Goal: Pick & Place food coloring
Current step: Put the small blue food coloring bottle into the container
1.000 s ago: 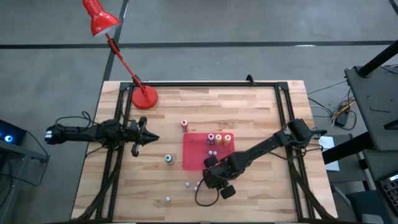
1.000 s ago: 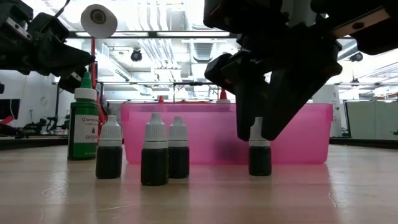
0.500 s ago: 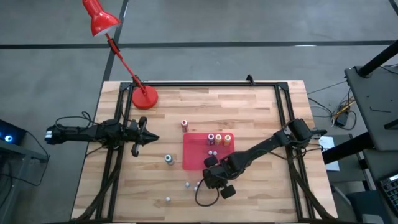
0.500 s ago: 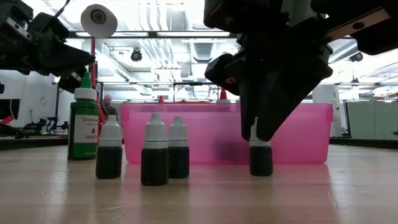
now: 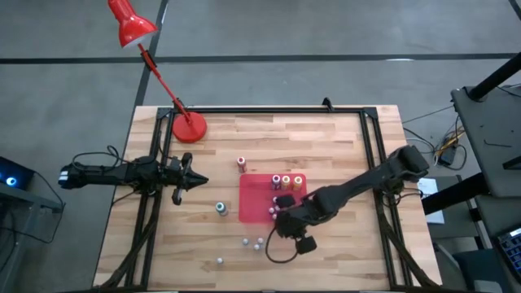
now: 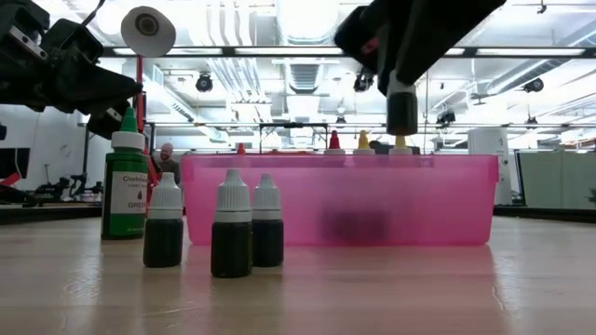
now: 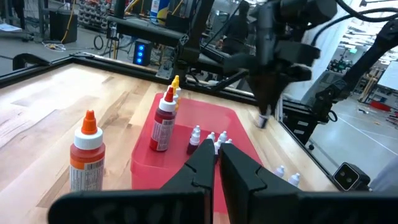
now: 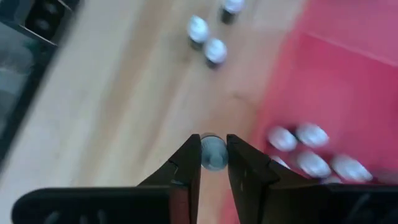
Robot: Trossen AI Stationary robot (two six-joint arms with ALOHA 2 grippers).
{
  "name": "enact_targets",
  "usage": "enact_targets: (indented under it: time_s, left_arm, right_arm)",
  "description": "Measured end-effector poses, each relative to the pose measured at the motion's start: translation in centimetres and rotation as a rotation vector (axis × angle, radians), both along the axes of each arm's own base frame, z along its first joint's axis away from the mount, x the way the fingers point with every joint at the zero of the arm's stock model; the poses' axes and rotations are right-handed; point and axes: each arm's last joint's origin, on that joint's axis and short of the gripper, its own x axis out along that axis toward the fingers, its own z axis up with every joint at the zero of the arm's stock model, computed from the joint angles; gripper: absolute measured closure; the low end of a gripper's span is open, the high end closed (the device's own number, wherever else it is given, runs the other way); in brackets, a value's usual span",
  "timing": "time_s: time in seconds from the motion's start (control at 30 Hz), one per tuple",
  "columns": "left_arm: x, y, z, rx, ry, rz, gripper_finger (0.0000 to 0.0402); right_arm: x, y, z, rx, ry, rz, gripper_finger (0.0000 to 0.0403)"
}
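My right gripper (image 5: 279, 214) hangs over the near edge of the pink tray (image 5: 252, 210), shut on a small dark dropper bottle (image 6: 402, 113) with a white cap. Four like bottles (image 6: 232, 237) stand on the table near the tray, and others stand inside it (image 8: 297, 138). The taller food coloring bottles stand upright: red, pink and yellow-orange ones in the tray (image 5: 286, 181), an orange one (image 7: 86, 152) and a green one (image 6: 124, 186) on the wood. My left gripper (image 5: 199, 181) waits shut, over the table's left side, touching nothing. My right gripper pinches the small bottle by its white cap (image 8: 213, 149) between the two fingers. The fingers come from above, pointing down. The bottle hangs upright below them, lifted clear of the table, above the height of the tray's rim (image 6: 340, 160).
A red desk lamp's base (image 5: 189, 128) stands at the far left corner. Black frame rails run along the table's left and right sides (image 5: 374, 138). Bare wood lies right of the tray and along the near edge.
My right gripper has shut its fingers on the small bottle's cap, then risen and moved toward the tray. The bottle, which stood on the table, now hangs lifted clear above the tray's rim height. The left arm has kept still.
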Motion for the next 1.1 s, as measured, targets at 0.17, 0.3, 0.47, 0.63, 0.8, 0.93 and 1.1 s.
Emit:
enact_targets:
  time_s: [0.17, 0.3, 0.47, 0.63, 0.8, 0.93, 1.1]
  left_arm:
    - [0.0, 0.0, 0.0, 0.000, 0.000, 0.000, 0.0402]
    - [0.0, 0.0, 0.0, 0.000, 0.000, 0.000, 0.0402]
    - [0.0, 0.0, 0.0, 0.000, 0.000, 0.000, 0.0402]
    - [0.0, 0.0, 0.0, 0.000, 0.000, 0.000, 0.0402]
    - [0.0, 0.0, 0.0, 0.000, 0.000, 0.000, 0.0402]
    - [0.0, 0.0, 0.0, 0.000, 0.000, 0.000, 0.0402]
    - [0.0, 0.0, 0.0, 0.000, 0.000, 0.000, 0.0402]
  right_arm:
    - [-0.7, -1.6, 0.3, -0.074, 0.057, -0.058, 0.0345]
    - [-0.7, -2.6, 0.1, -0.083, 0.084, -0.084, 0.0345]
    - [-0.5, -3.7, 0.4, -0.076, 0.077, -0.122, 0.0345]
    - [-1.0, -4.7, 0.5, -0.069, 0.070, -0.151, 0.0345]
    - [-2.3, -5.2, 0.5, -0.036, 0.049, -0.202, 0.0345]
    - [-3.0, -5.4, -0.2, -0.011, 0.037, -0.238, 0.0345]
    - [-3.2, -5.6, -1.3, 0.008, 0.017, -0.263, 0.0345]
